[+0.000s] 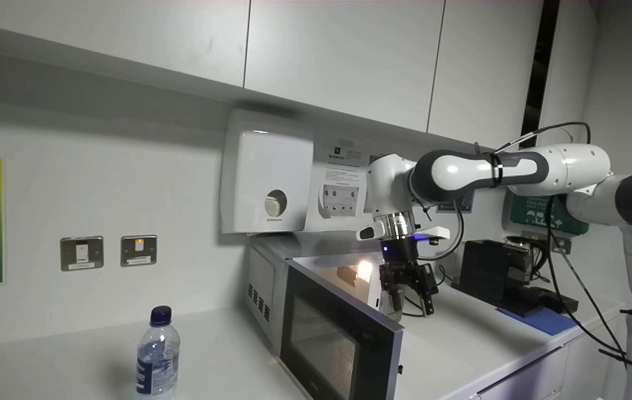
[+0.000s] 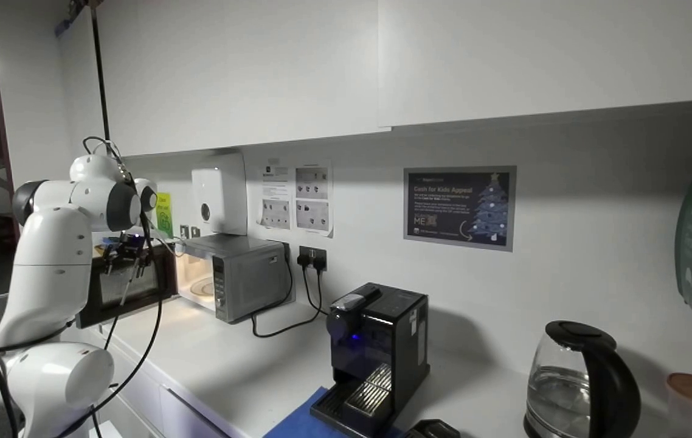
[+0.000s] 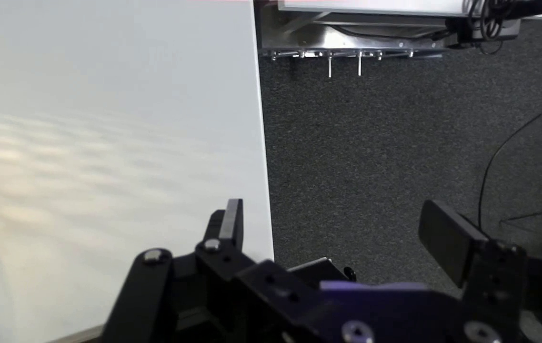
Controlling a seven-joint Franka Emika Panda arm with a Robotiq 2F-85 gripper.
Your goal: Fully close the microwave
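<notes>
The silver-grey microwave (image 2: 255, 277) stands against the wall on the white counter, lit inside. Its dark windowed door (image 1: 344, 339) is swung wide, jutting out toward the counter's front edge; in an exterior view the inner side of that door (image 2: 124, 286) and the turntable (image 2: 203, 287) show. My gripper (image 1: 411, 308) points down on the door's inner side, near its top edge; whether it touches the door I cannot tell. In the wrist view the gripper (image 3: 332, 207) is open, its fingers far apart with nothing between them. A dark corner, seemingly the door's (image 3: 311, 270), peeks out behind the gripper body.
A water bottle (image 1: 158, 358) stands on the counter by the microwave's far side. A coffee machine (image 2: 379, 356) and a kettle (image 2: 565, 389) sit farther along. Wall cabinets (image 1: 344, 55) overhang the arm. The counter edge (image 3: 264, 143) drops to dark carpet.
</notes>
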